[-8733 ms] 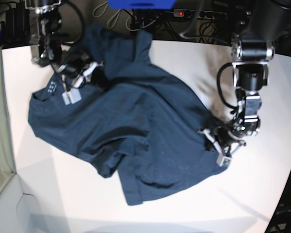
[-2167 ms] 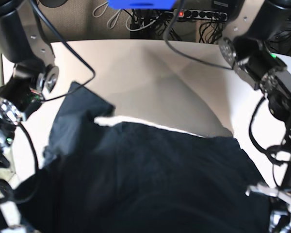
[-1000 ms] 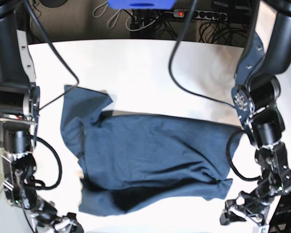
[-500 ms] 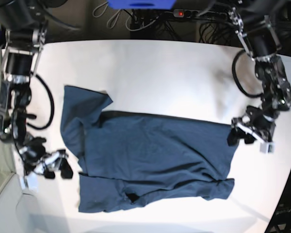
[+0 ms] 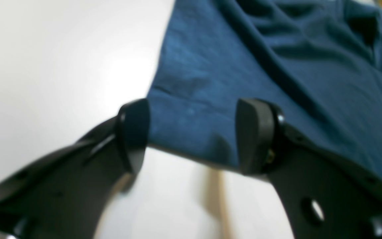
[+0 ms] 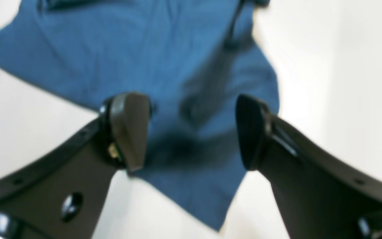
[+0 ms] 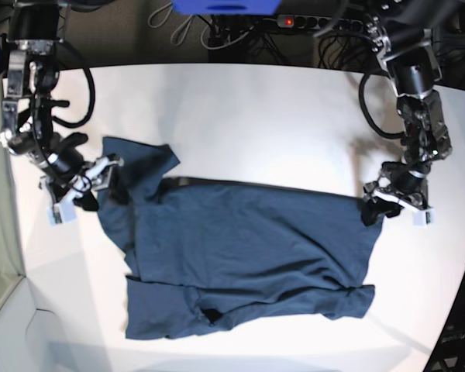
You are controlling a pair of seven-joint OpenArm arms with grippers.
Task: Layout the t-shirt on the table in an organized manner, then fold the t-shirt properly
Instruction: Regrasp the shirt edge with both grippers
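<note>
- Behind the far edge of the table (image 7: 240,101) it's a dark mess of cables, with a power strip (image 7: 318,22) showing a red light and a blue thing (image 7: 226,6) cut off at the top of the base view.
- White matte table surface, curved edge off to the right, with soft shadows under both arms.
- So the t-shirt (image 7: 248,256) is lying mostly spread out across the middle of the table, navy blue, still wrinkly, with its near edge bunched and partly folded over.
- One flap, maybe a sleeve, sticks out toward the far left corner of the cloth (image 7: 143,159).
- Compared with half a second ago, the shirt has basically not moved, same outline and same bunching along the near edge.
- What did change: the right gripper (image 7: 89,184) came up from the near left and now sits right at the shirt's left edge, beside that flap.
- The left gripper (image 7: 391,203) shifted a bit farther too and is at the shirt's far right corner.
- Left wrist view: fingers (image 5: 133,132) spread apart, nothing pinched, with the shirt's edge (image 5: 260,83) lying on the table between and beyond them.
- Right wrist view: same deal, fingers (image 6: 128,129) apart and holding nothing, with a blue corner of cloth (image 6: 164,76) under the gap.
</note>
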